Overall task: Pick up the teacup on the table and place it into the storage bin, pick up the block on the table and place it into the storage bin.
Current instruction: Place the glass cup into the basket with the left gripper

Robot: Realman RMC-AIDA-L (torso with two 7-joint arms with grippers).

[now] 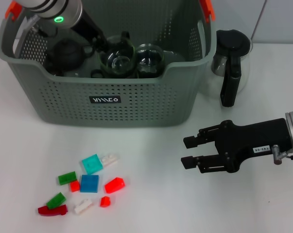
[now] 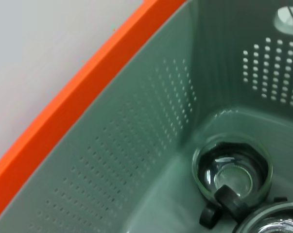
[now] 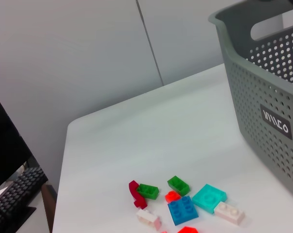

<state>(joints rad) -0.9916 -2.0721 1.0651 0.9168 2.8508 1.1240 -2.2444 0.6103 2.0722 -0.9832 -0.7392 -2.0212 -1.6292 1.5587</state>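
Your left arm is reaching down into the storage bin [image 1: 136, 104] while your right gripper [image 1: 189, 152] is hovering over the table [image 1: 151, 204].

You are looking at the left arm slanting in from the bin's upper-left corner, its black end dipping among the glass teacups [image 1: 121, 62] lying on the bin floor; whether its jaws are released or clenched cannot be told, since its fingers are hidden. In the left wrist view one teacup [image 2: 232, 173] is sitting just below the perforated wall. Your right arm is stretching in level from the right, its two black fingers pointing left and standing apart, grasping nothing. The blocks [image 1: 89, 183] are lying scattered on the table in front of the bin, well apart from that gripper. A glass pot [image 1: 231, 63] is standing just right of the bin.
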